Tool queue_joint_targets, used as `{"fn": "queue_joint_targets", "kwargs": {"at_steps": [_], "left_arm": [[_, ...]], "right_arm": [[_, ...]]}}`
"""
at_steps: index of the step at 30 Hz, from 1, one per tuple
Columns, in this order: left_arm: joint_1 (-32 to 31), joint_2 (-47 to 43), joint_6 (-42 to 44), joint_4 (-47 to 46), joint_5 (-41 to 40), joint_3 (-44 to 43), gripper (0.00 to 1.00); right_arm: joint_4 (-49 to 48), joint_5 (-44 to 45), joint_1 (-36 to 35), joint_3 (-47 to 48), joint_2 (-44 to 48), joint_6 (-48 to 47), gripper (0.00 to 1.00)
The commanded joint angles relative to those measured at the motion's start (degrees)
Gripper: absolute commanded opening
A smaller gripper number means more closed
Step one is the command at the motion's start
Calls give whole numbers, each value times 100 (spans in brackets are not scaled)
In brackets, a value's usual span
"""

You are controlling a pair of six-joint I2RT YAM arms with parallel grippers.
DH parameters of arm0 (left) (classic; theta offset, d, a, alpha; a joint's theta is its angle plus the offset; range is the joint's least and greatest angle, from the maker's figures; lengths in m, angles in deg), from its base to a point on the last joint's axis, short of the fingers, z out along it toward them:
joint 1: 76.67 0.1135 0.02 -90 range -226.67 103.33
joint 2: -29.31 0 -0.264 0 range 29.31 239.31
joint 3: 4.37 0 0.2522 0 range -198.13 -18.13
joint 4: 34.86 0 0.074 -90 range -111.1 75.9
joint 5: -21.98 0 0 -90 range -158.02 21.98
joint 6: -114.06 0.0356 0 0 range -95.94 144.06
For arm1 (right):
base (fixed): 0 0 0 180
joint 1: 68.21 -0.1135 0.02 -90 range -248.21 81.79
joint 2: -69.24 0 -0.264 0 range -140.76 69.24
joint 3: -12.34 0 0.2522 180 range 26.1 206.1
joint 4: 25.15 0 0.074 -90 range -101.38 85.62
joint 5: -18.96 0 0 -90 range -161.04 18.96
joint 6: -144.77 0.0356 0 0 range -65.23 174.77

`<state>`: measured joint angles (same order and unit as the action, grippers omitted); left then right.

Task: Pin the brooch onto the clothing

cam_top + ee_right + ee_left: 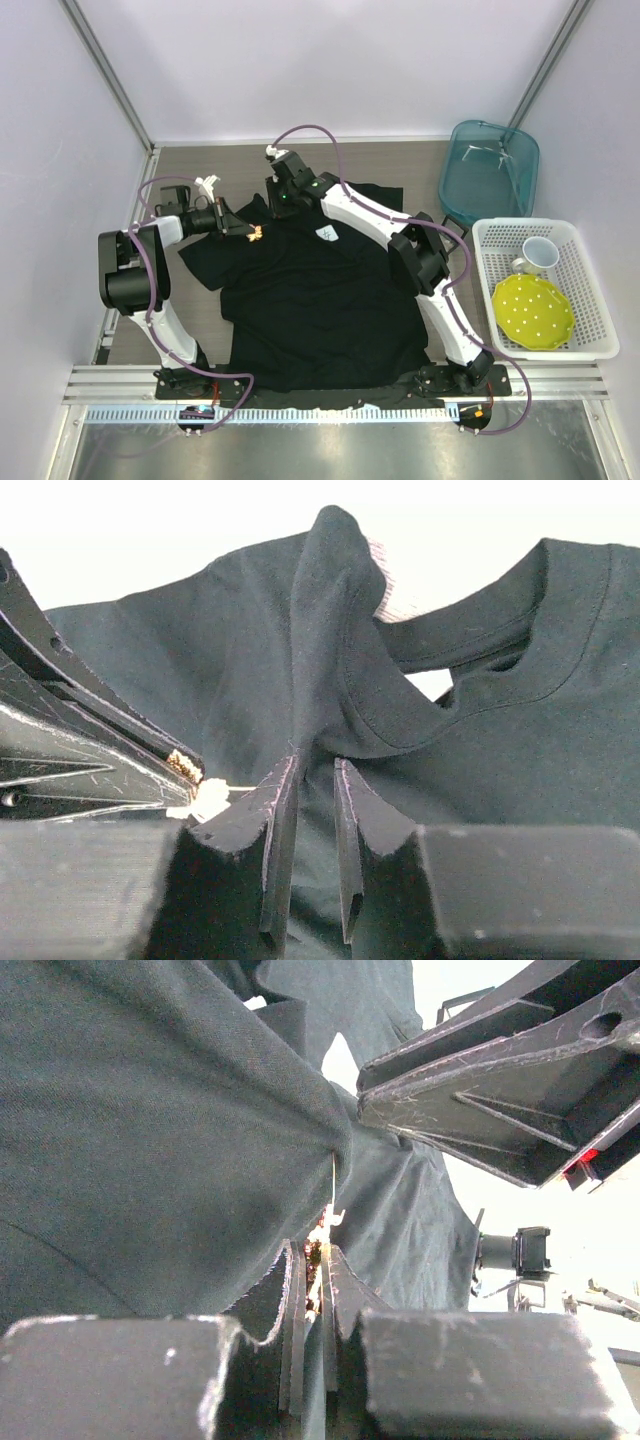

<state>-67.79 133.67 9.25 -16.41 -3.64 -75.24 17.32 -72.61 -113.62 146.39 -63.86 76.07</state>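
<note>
The left claw (pixel 318 1265) is squeezed almost shut on the brooch (pixel 256 235). A speck of orange shows between its tips, and the thin needle (pixel 333 1178) points into a bunched fold of the shirt (pixel 320 300). The right claw (pixel 318 770) sits just at 1 o'clock of it, by the collar (pixel 480 630). Its jaws are parted a little with the cloth ridge standing at their mouth, looking loose rather than pinched. The brooch is at the shirt's 10 o'clock shoulder. To my eye, piercing is the step in hand. The fold wants holding taut and raised. The needle should go straight along it, shallow, catching one layer and coming out without slanting off.
</note>
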Motion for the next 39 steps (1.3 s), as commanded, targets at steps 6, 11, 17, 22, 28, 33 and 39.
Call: {"fn": "queue_joint_targets", "kwargs": {"at_steps": [6, 11, 17, 22, 28, 33, 39], "left_arm": [[-27, -187, -13, -267, 215, -20, 2], [-18, -205, -22, -258, 224, -12, 2], [-18, -240, -13, -258, 233, 15, 2], [-27, -258, -13, -284, 259, 50, 2], [-18, -302, -13, -293, 303, 76, 2], [-18, -319, -22, -302, 303, 76, 2], [-18, -311, -22, -319, 321, 103, 2]], "right_arm": [[-120, -388, -3, 74, 205, 331, 32], [-120, -468, -3, 56, 109, 445, 31], [-129, -520, -3, 135, -41, 498, 29], [-129, -468, -3, 162, -146, 498, 27], [-137, -450, 14, 170, -234, 489, 23], [-120, -485, 50, 197, -261, 515, 33], [-199, -678, 85, 188, -278, 612, 15]]}}
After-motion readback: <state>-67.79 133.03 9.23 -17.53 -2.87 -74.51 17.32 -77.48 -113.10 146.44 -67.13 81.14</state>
